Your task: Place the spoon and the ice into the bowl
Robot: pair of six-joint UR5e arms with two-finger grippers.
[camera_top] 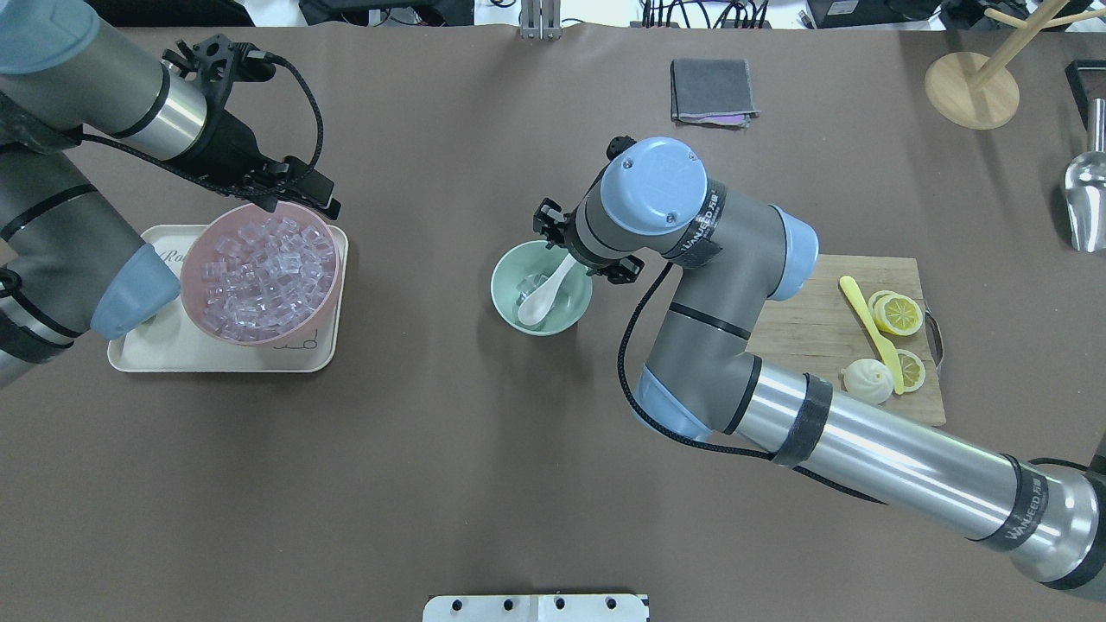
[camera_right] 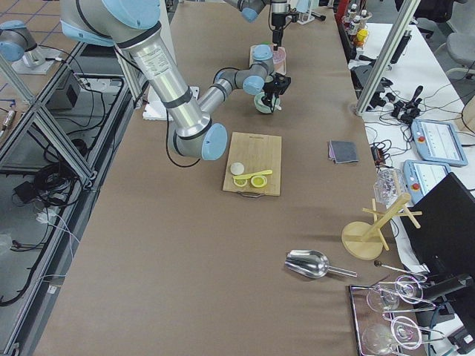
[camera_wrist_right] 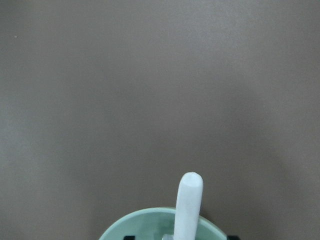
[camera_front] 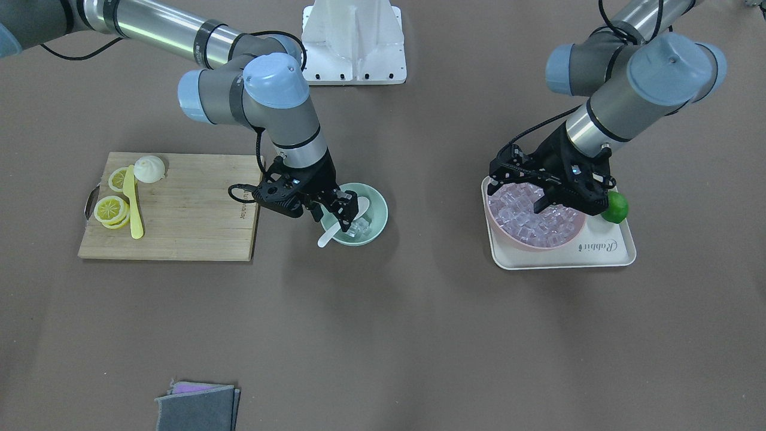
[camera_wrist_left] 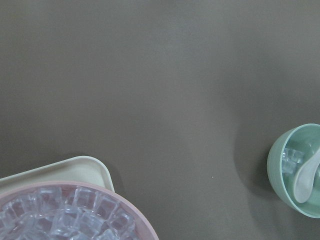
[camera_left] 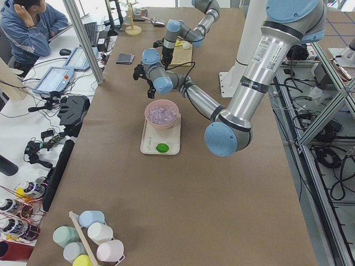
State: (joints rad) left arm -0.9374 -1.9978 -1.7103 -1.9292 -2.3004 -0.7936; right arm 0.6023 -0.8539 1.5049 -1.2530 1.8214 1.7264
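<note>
The mint-green bowl (camera_front: 378, 206) (camera_top: 510, 311) stands mid-table. The white spoon (camera_top: 537, 302) lies in it, scoop inside and handle end (camera_front: 326, 239) over the rim. A few clear ice cubes (camera_front: 361, 226) (camera_wrist_left: 290, 157) lie beside the scoop. My right gripper (camera_front: 341, 216) (camera_top: 570, 246) hangs just above the bowl, open, its fingers on either side of the spoon's handle (camera_wrist_right: 189, 200) without touching it. My left gripper (camera_front: 517, 194) (camera_top: 298, 206) is open and empty over the rim of the pink bowl (camera_top: 311, 315), which is full of ice (camera_front: 535, 221).
The pink bowl sits on a cream tray (camera_front: 598, 254) with a lime (camera_front: 615, 206). A wooden cutting board (camera_front: 191, 209) holds lemon slices, a yellow knife (camera_front: 134, 209) and a white bun. Folded grey cloths (camera_front: 197, 407) lie near the operators' edge.
</note>
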